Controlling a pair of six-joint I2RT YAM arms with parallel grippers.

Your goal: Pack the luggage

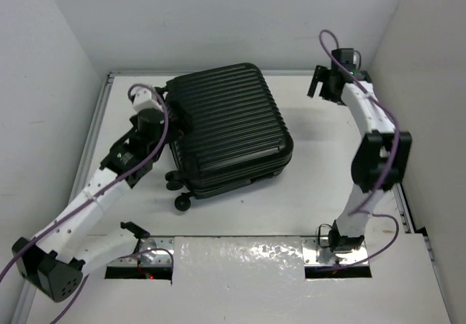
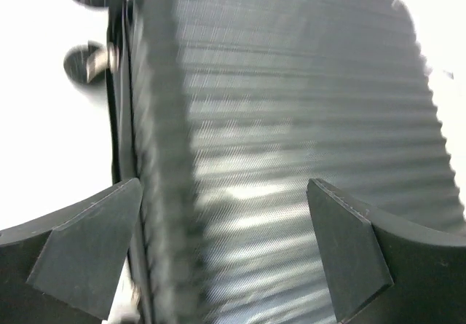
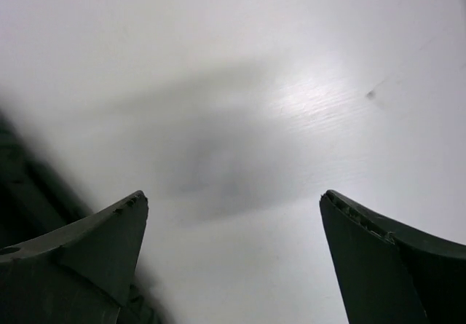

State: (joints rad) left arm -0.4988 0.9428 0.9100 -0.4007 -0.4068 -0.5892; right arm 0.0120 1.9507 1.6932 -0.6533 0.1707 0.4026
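Well, the black ribbed hard-shell luggage (image 1: pixel 229 127) lay shut in the middle of the white table (image 1: pixel 313 186). The left gripper (image 2: pixel 222 193) gaped wide at its left edge; the right gripper (image 3: pixel 233 200) hung released, far right.

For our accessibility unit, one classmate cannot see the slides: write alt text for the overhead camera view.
A closed black ribbed suitcase lies flat on a white table, wheels toward the left edge. The left claw sits open at its left edge; the right claw hangs open over bare table near the far right corner.
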